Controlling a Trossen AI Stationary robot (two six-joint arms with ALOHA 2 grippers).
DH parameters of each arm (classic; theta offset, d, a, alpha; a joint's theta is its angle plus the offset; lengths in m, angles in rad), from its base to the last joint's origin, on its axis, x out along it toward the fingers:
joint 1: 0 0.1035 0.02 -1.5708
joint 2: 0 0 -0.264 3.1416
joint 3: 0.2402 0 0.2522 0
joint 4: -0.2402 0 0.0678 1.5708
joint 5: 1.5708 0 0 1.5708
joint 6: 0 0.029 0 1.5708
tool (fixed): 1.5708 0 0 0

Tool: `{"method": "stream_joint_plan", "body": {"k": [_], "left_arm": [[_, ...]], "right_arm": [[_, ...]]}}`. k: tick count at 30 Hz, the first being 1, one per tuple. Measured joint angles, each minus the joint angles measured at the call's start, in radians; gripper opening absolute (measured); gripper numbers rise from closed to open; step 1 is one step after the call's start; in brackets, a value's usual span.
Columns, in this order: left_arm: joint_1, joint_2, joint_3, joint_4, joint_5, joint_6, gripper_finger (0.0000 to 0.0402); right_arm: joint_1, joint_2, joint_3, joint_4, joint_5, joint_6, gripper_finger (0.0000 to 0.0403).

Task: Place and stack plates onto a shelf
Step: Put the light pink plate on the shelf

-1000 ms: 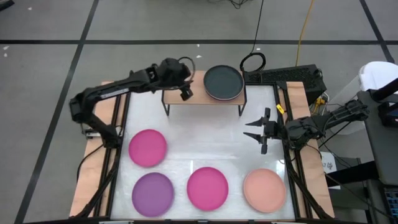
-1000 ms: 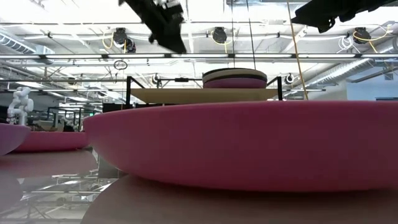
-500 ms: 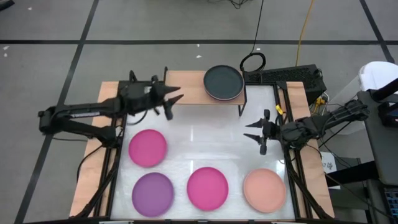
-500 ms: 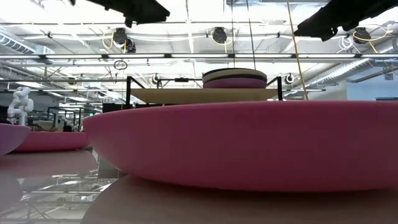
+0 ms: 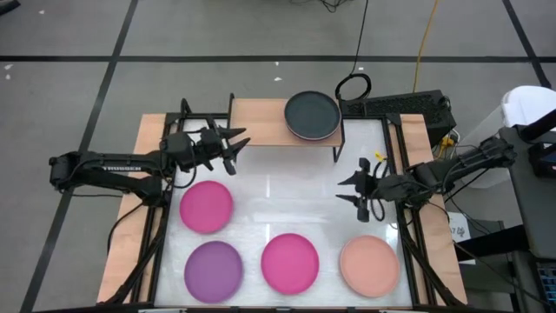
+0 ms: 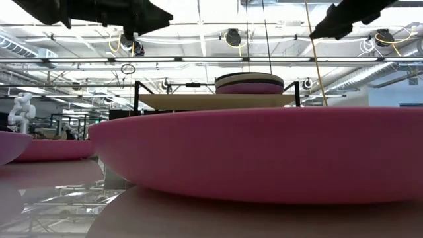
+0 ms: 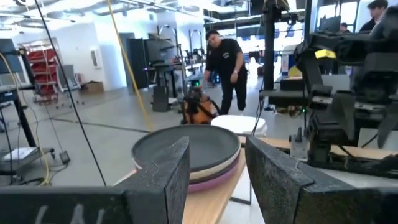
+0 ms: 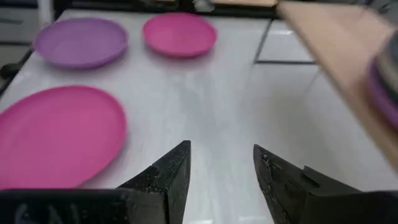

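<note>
A stack of plates (image 5: 312, 115) with a dark grey one on top sits on the right half of the light-wood shelf (image 5: 261, 130). In the left wrist view the stack (image 7: 186, 152) shows beige and purple plates under the grey. Flat on the table lie two magenta plates (image 5: 207, 206) (image 5: 290, 262), a purple plate (image 5: 214, 269) and a salmon plate (image 5: 369, 265). My left gripper (image 5: 236, 149) (image 7: 217, 168) is open in the air off the shelf's left front corner, pointing right. My right gripper (image 5: 344, 189) (image 8: 221, 165) is open above the table's right side, pointing left.
The shelf's left half (image 5: 252, 122) is bare board on thin black legs (image 5: 231, 152). White tabletop (image 5: 287, 196) shows between the shelf and the row of plates. A cable loop (image 5: 353, 87) and a dark box lie behind the shelf. People stand in the room (image 7: 227, 65) beyond.
My left gripper has drawn back from above the shelf's left half toward the table's left and near edges, rising a little and turning from pointing down to pointing level toward the right, staying open. The plates and shelf have not moved.
</note>
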Motion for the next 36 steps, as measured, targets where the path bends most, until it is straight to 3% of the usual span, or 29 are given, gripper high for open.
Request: {"method": "stream_joint_plan", "body": {"k": [11, 36], "left_arm": [[-0.002, 0.002, 0.0, 0.012, 0.0, -0.011, 0.0161], [-0.022, 0.002, 0.0, 0.005, 0.001, -0.032, 0.0161]], "right_arm": [[0.008, 0.217, 0.05, -0.124, -0.312, 0.185, 0.0155], [0.223, 0.425, 0.05, -0.176, -0.37, 0.473, 0.0155]]}}
